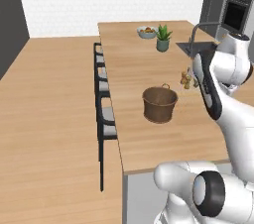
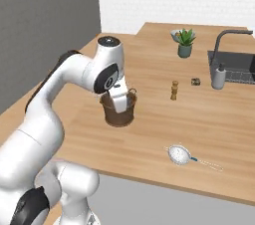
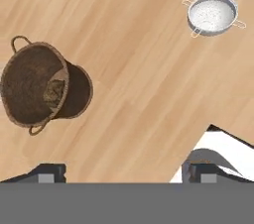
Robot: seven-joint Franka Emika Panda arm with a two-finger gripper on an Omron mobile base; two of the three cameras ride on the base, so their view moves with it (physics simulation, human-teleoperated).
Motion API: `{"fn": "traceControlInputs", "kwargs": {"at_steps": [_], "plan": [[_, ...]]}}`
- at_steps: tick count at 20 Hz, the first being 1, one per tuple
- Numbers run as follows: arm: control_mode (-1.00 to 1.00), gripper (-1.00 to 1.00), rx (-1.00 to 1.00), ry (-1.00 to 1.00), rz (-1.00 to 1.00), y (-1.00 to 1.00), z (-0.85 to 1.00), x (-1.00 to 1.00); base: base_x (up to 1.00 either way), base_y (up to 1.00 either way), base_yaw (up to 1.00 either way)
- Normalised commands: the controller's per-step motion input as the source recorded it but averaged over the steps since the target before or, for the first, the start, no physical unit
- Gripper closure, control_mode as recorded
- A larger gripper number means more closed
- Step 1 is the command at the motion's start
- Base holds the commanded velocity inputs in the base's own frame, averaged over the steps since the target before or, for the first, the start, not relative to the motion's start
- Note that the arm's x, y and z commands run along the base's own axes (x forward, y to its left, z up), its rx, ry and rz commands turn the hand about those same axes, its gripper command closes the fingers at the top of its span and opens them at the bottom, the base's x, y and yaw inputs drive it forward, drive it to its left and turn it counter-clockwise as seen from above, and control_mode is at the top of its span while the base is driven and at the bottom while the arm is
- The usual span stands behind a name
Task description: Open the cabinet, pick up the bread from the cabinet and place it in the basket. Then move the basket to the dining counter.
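I see my gripper [image 3: 124, 173] hanging above the dining counter [image 3: 134, 94], its fingers spread wide and holding nothing. The basket [image 3: 42, 86] stands upright on the counter below the gripper and off to one side, clear of the fingers, with the bread [image 3: 53, 92] lying inside at its bottom. A small metal strainer [image 3: 212, 15] lies on the counter on the gripper's other side, well apart from the basket.
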Motion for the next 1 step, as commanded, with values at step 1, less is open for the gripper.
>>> {"fn": "traceControlInputs", "kwargs": {"at_steps": [1], "plan": [[-1.0, -1.0, 0.0, 0.0, 0.06, 0.0, 0.74, -1.0, 0.0, 0.0, 0.0]]}}
